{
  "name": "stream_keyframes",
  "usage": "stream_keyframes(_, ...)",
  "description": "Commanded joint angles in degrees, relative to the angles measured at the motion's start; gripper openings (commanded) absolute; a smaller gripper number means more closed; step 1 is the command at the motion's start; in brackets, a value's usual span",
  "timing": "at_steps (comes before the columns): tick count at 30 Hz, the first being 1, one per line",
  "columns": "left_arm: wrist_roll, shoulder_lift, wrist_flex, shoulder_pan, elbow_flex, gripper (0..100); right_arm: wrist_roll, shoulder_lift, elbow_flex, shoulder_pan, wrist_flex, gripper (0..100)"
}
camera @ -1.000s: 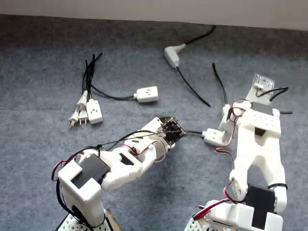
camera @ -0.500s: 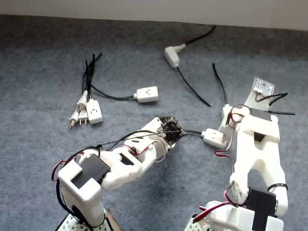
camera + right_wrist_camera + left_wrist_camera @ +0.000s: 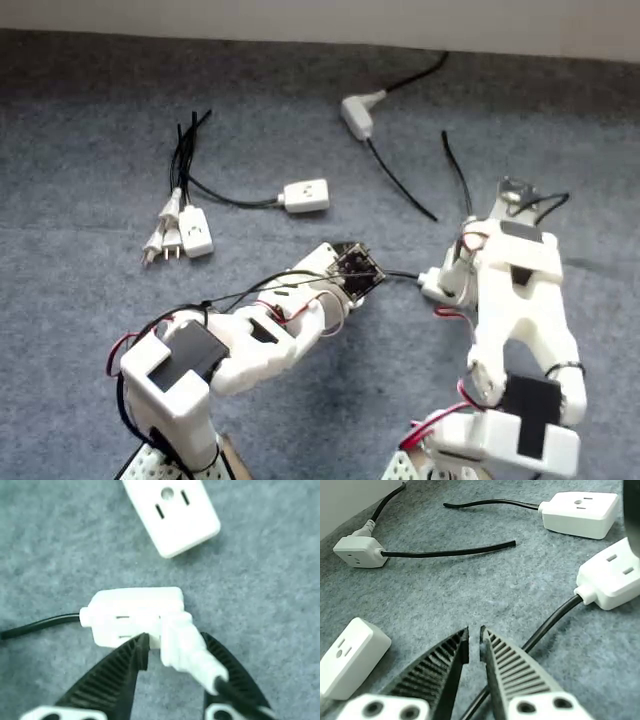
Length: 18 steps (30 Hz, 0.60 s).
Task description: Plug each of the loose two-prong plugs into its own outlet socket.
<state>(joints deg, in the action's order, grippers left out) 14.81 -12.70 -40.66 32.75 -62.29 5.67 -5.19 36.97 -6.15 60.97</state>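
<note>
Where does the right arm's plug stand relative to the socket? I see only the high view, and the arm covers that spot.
Observer: In the right wrist view, the right claw has opened around a white two-prong plug pressed against a white outlet socket. The prongs are hidden.
Operator: Is the left claw carrying anything?
Observer: No. In the left wrist view, the left claw is nearly closed on nothing, with a black cable running on the carpet beside it.
</note>
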Motion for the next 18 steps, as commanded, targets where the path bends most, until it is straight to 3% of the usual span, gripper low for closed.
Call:
stream_keyframes(1,0.62,0.92,-1.41,0.57,0.75,7,-0.09,-3.65,-0.40,0.75,1.10,16.6)
stream_keyframes(13,0.62,0.92,-1.41,0.57,0.66,7,-0.09,-4.79,-2.95,0.31,4.35,16.9)
stream_keyframes(18,0.62,1.01,-1.41,0.57,0.66,7,-0.35,-4.79,-10.77,-5.49,11.21,16.9)
